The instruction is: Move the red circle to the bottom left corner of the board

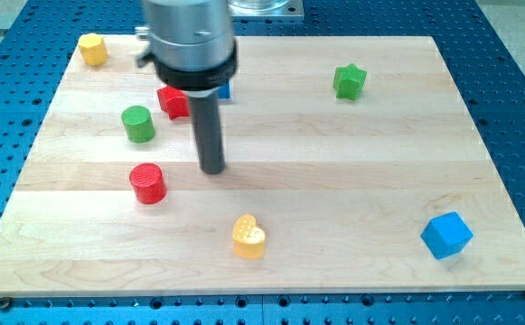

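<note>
The red circle [148, 183] is a short red cylinder on the wooden board [334, 181], left of centre. My tip [212, 169] rests on the board to the right of the red circle and slightly above it in the view, with a gap of about one block width between them. The dark rod rises from the tip to the arm's grey body at the view's top.
A green cylinder [138, 124] sits above the red circle. A second red block [173, 101] and a blue block [225, 89] lie partly hidden behind the arm. Also here: a yellow block [93, 49] top left, a green star [350, 81], a yellow heart [248, 236], a blue cube [446, 235].
</note>
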You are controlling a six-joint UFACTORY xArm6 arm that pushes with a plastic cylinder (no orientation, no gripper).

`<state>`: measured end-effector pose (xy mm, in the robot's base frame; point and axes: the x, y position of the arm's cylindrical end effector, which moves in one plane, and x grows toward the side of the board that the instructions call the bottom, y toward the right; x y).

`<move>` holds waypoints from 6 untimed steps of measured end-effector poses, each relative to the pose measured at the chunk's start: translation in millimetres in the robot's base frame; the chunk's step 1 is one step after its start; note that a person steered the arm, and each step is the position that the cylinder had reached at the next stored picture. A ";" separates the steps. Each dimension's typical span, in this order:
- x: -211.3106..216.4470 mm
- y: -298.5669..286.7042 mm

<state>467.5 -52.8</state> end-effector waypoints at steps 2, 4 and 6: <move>29.2 -98.2; 43.7 -53.1; 50.0 -108.7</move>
